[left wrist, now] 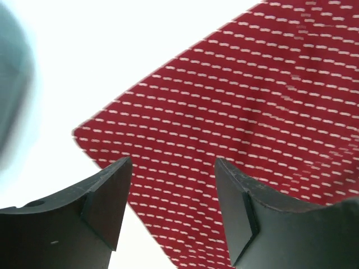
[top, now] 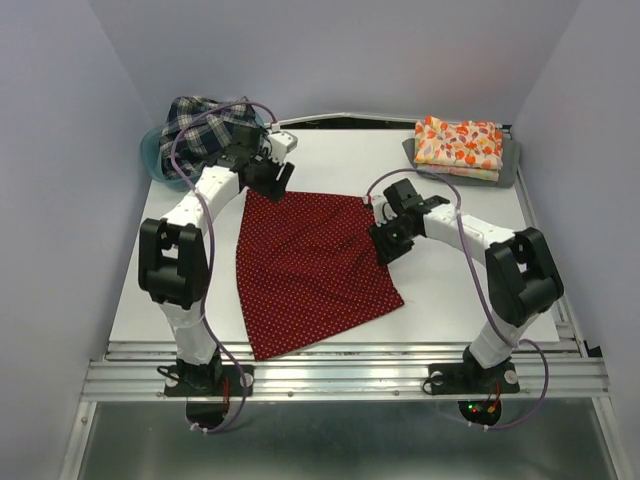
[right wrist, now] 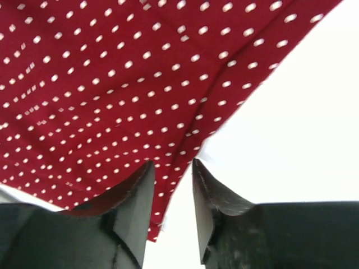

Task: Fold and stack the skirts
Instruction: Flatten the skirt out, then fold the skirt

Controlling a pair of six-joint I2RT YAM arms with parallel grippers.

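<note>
Red dotted skirt [top: 310,265] lies flat, likely light and limp; pinch its far corners. Left gripper [left wrist: 173,168] gapes, right gripper [right wrist: 172,165] barely parted, both empty

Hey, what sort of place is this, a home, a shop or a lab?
Probably a robot lab test cell: plain walls box in a white table, left arm and right arm are bolted to a metal rail, and a red skirt lies spread between them.
</note>
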